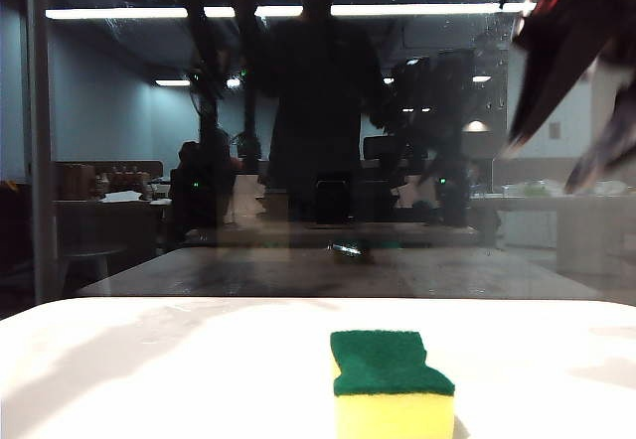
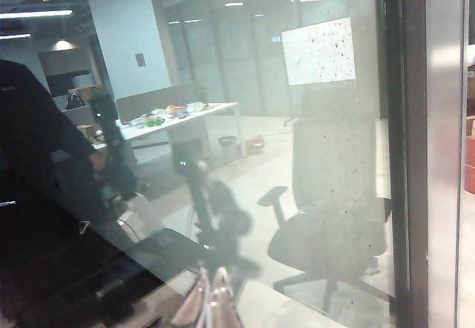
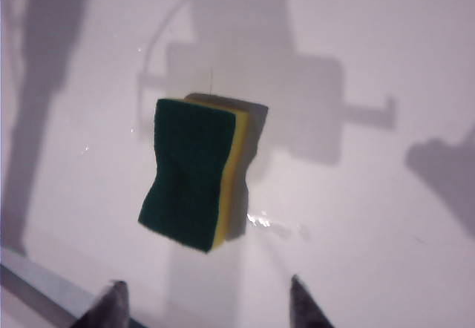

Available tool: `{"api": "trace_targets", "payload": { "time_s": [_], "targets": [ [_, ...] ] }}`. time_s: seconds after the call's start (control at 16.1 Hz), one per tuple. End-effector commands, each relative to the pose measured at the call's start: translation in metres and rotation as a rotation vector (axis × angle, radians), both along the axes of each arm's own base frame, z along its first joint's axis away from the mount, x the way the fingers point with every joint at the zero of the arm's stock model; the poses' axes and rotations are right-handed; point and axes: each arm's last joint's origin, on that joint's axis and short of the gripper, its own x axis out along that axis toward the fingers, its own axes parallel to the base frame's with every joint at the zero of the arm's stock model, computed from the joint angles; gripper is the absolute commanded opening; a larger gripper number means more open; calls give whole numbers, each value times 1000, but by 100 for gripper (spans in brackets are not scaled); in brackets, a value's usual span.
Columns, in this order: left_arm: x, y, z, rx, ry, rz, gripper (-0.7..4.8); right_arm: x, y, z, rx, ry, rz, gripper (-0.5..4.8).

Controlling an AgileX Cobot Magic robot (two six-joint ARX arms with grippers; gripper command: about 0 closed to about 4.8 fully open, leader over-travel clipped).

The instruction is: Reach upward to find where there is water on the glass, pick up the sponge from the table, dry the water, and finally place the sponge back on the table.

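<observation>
The sponge (image 1: 393,381), yellow foam under a dark green layer, lies flat on the white table (image 1: 149,360) near its front edge. In the right wrist view the sponge (image 3: 194,174) is below my right gripper (image 3: 206,300), which is open with nothing between its fingertips. In the exterior view that gripper (image 1: 545,161) is a dark blur high at the right, in front of the glass (image 1: 119,161). My left gripper (image 2: 211,298) is shut and empty, pointing at the glass (image 2: 245,83). Water (image 2: 326,53) speckles the pane in a fine whitish patch.
A grey vertical frame strip (image 1: 40,131) stands at the pane's left, and another at its right in the left wrist view (image 2: 438,150). The glass mirrors a dark figure (image 1: 318,91) and the arms. A few small wet spots (image 3: 260,220) lie on the table beside the sponge.
</observation>
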Motion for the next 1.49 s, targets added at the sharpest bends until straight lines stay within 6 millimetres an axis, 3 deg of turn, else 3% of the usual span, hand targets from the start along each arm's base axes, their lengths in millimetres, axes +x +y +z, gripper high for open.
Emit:
{"api": "trace_targets", "payload": {
  "time_s": [0.06, 0.25, 0.31, 0.62, 1.25, 1.49],
  "targets": [
    [-4, 0, 3, -2, -14, 0, -5, 2, 21, -26, 47, -22, 35, 275],
    [-4, 0, 3, -2, -15, 0, -5, 10, 40, -45, 16, 15, 66, 275],
    [-4, 0, 3, -2, -15, 0, -5, 16, 50, -62, 9, 73, 59, 275],
    [-4, 0, 3, -2, -14, 0, -5, 28, 67, -105, -27, 167, 88, 275],
    [-4, 0, 2, -2, -7, 0, -5, 39, 86, -121, 36, 138, 38, 274],
    [-4, 0, 2, -2, -6, 0, -5, 39, 89, -139, -5, 196, 20, 253]
  ]
}}
